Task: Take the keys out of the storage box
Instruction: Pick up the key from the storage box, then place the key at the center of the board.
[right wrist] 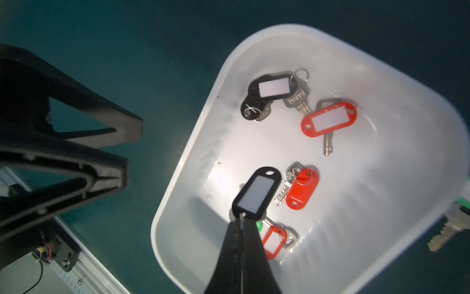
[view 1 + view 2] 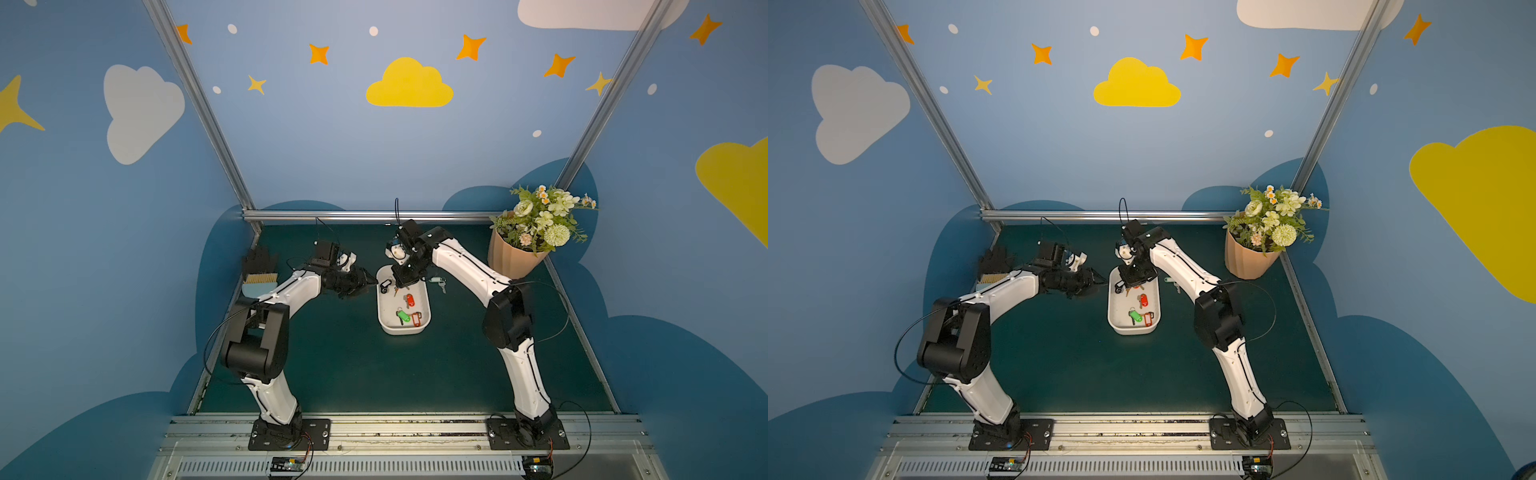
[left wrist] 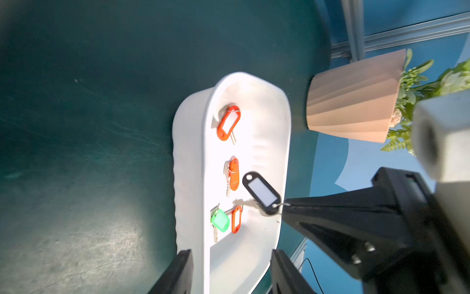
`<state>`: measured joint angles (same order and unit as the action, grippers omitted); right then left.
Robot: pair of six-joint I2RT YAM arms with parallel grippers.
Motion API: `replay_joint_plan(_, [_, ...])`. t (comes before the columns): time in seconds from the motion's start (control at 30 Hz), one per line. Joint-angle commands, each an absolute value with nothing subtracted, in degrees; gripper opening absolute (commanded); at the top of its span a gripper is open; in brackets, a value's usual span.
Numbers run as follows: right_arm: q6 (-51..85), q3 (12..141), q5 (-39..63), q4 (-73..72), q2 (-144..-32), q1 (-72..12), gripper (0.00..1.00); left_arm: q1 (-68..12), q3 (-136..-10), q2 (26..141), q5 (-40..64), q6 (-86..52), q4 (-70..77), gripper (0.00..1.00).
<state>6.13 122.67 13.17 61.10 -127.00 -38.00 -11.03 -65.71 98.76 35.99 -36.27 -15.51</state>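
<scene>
Right end effector (image 1: 240, 216): pinching the black-tagged key (image 1: 256, 193) by its ring, hanging it over the box (image 1: 368, 191).
Left end effector (image 1: 129, 150): standing parted, just beside the box.
Other keys (image 1: 329, 119): one lying outside on the table, the rest inside.

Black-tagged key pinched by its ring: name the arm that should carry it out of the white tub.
Right. The right gripper is shut on the ring of the black-tagged silver key, held above the white plastic storage box; the left gripper stands open beside it, empty.
</scene>
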Motion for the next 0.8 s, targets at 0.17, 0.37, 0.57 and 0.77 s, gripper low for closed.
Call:
replay_joint_plan(0.17, [8.25, 117.46, 13.82, 62.3, -116.91, -32.45, 0.0, -10.72, -61.54, 89.37, 27.77, -33.37, -13.03, 0.69])
replay_joint_plan(0.37, [7.95, 111.07, 11.71, 62.84, -110.35, -27.24, 0.0, -10.74, -58.49, 82.88, 21.58, -31.88, -11.47, 0.83])
replay_joint_plan(0.57, [6.33, 103.38, 8.59, 63.36, -107.33, -24.66, 0.0, -10.72, -57.38, 78.16, 14.75, -29.16, -13.12, 0.97])
replay_joint_plan(0.77, [6.14, 95.65, 7.72, 62.68, -107.48, -24.6, 0.0, -10.61, -54.62, 74.06, 7.74, -28.13, -12.61, 1.0])
